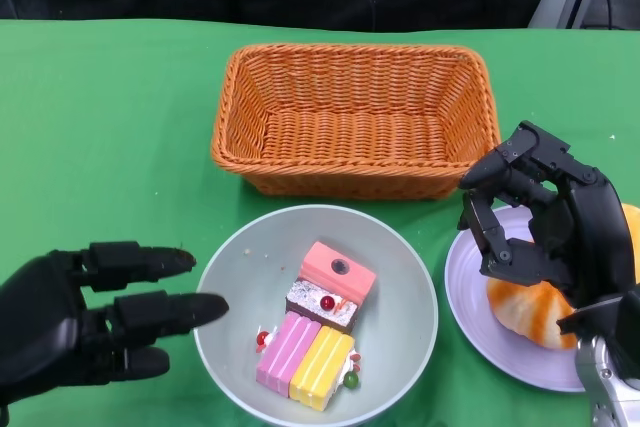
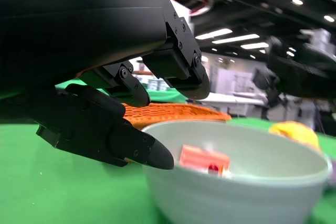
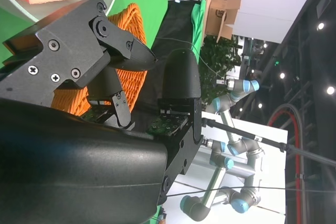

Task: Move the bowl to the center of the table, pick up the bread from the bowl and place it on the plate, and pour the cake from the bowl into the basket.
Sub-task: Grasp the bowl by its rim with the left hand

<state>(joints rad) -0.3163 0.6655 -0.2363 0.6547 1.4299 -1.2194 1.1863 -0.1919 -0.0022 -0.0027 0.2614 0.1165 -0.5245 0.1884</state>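
While the left hand (image 1: pixel 90 312) hovers above the green table (image 1: pixel 100 127), fingers apart and holding nothing, its tips sit just beside the pale bowl (image 1: pixel 405 277) — cake (image 1: pixel 315 332) pieces inside, pink, yellow, chocolate. Beyond the bowl stands the wicker basket (image 1: pixel 355 117). The right hand (image 1: pixel 545 217) hovers over the plate (image 1: pixel 470 307), fingers curled above the orange-streaked bread (image 1: pixel 530 312) — whether they touch it, I cannot tell.
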